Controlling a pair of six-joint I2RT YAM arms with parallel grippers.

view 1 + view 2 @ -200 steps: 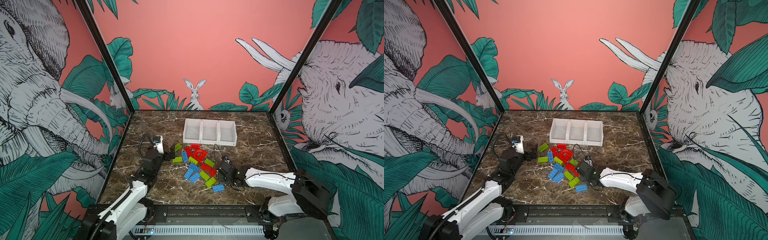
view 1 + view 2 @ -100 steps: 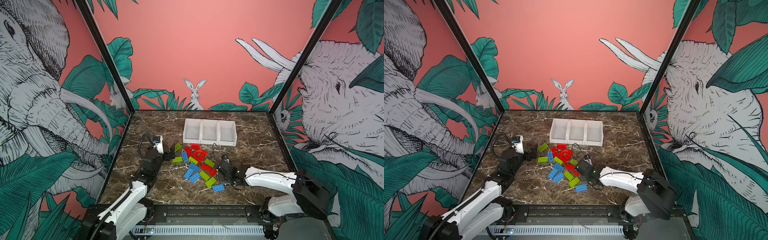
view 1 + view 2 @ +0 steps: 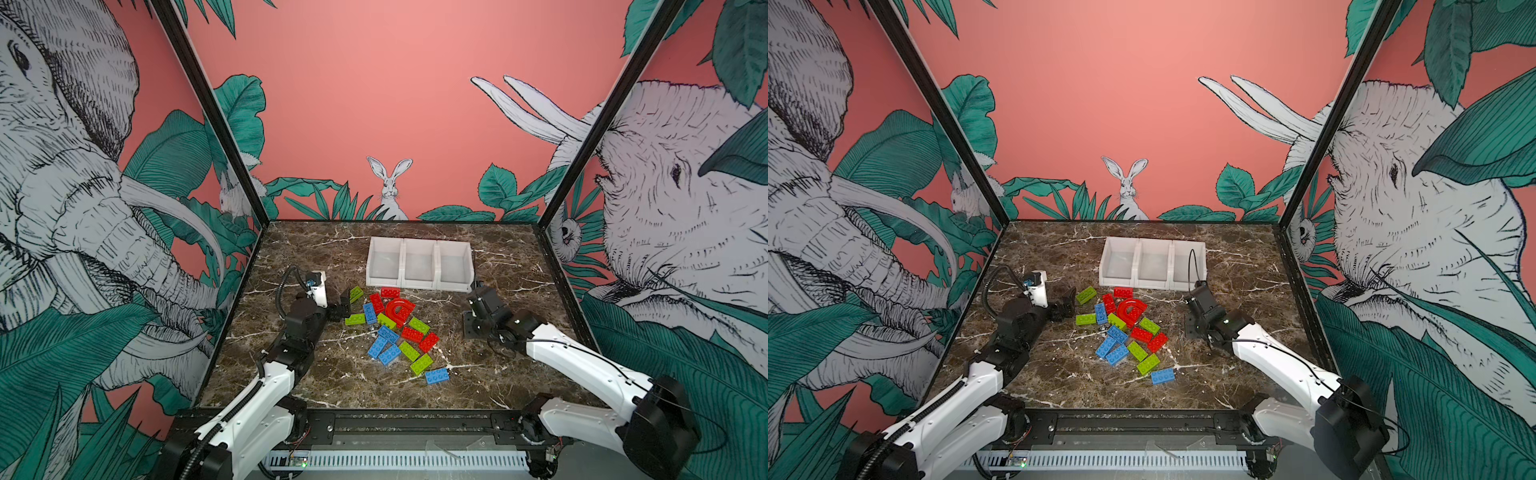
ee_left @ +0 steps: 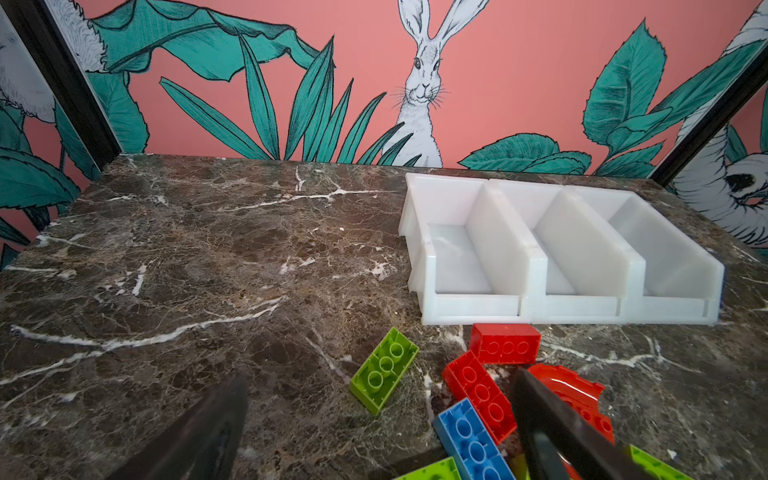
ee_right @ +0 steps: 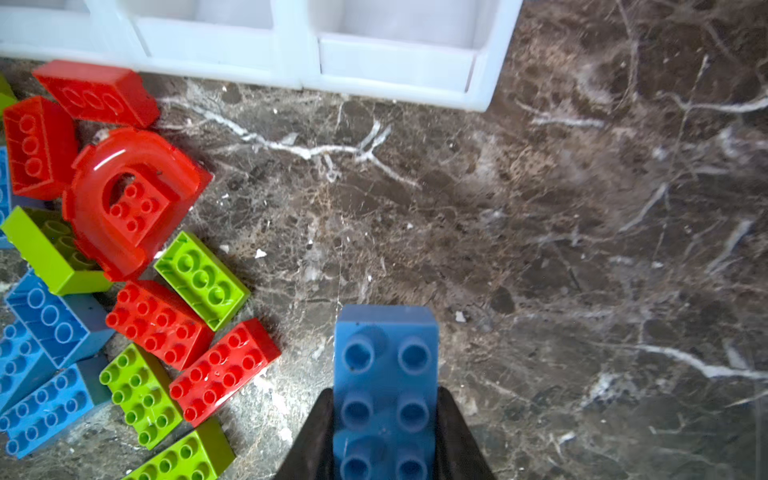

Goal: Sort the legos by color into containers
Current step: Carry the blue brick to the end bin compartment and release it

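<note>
Right gripper (image 5: 385,397) swung from 5 o'clock of the loose legos (image 3: 395,328) to their 3 o'clock, near the containers (image 3: 419,286), clamped on a blue brick (image 5: 386,353). Left gripper (image 4: 378,380) gapes wide, empty, at their 9 o'clock. All three containers look empty; sorting barely started.

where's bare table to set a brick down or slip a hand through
Bare marble left of the containers, between the legos and the right gripper, and along the near edge. Crowded in front of the left and middle containers, where the open left gripper sits by the pile.
</note>
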